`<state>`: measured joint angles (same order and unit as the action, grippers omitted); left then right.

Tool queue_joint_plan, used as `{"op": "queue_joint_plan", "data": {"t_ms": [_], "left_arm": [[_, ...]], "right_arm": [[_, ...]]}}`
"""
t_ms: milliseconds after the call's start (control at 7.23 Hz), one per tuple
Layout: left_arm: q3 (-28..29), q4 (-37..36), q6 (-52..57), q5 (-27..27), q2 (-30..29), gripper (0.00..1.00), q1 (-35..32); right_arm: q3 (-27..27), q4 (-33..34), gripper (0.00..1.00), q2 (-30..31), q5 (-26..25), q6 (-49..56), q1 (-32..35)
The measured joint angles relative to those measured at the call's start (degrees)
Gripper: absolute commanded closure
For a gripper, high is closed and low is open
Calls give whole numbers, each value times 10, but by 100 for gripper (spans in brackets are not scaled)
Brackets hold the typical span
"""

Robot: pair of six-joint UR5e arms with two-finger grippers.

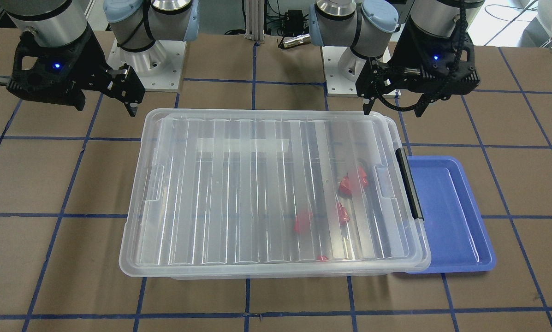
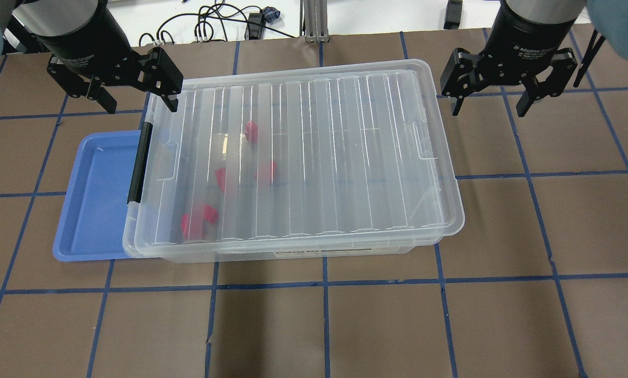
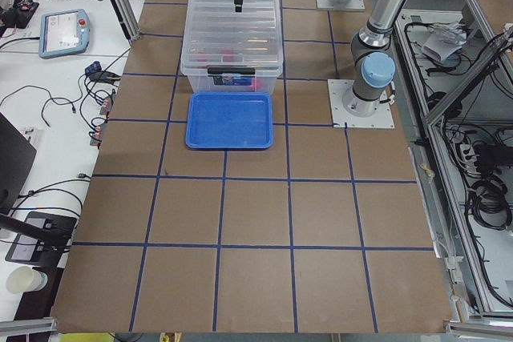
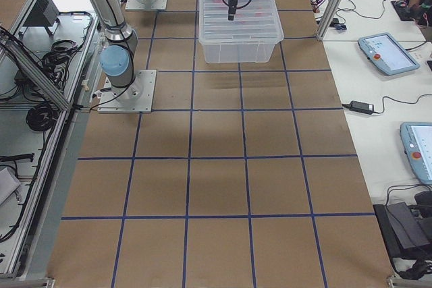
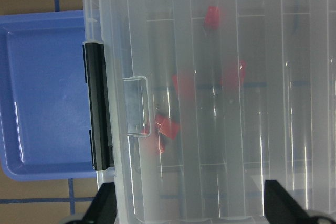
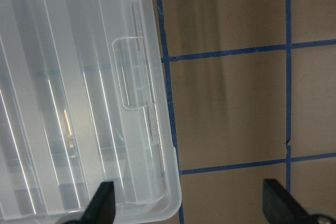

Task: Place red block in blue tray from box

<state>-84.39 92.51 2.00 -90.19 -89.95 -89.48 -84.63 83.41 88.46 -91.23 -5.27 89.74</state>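
The box [image 2: 314, 157] is a clear bin with its ribbed lid on, lying mid-table, its black latch bar [image 2: 138, 163] at the robot's left end. Several red blocks show through the lid, such as one [image 2: 250, 129] and another [image 2: 268, 170]; they also show in the left wrist view [image 5: 167, 128]. The blue tray [image 2: 93, 199] lies empty against the latch end, partly under the box's rim. My left gripper [image 2: 139, 105] is open and empty above the box's far left corner. My right gripper [image 2: 488, 111] is open and empty above bare table beyond the box's right end.
The table [image 2: 502, 315] is brown with a blue tape grid. The two arm bases [image 1: 146, 64] stand behind the box. Cables [image 2: 214, 21] lie past the far edge. Tablets [image 4: 388, 52] rest on the white side bench.
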Motion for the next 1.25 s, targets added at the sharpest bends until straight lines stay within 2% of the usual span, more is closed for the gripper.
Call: {"op": "queue_joint_plan", "data": {"t_ms": [692, 969, 1245], "left_arm": [[-1, -9, 1, -4, -4, 0, -3], [-7, -5, 1, -2, 22, 0, -9], [-8, -8, 0, 1, 23, 0, -9]], "right_arm": [[-4, 2, 0, -12, -3, 3, -2], [-19, 8, 0, -33, -4, 3, -3], [-25, 26, 0, -70, -4, 1, -3]]}}
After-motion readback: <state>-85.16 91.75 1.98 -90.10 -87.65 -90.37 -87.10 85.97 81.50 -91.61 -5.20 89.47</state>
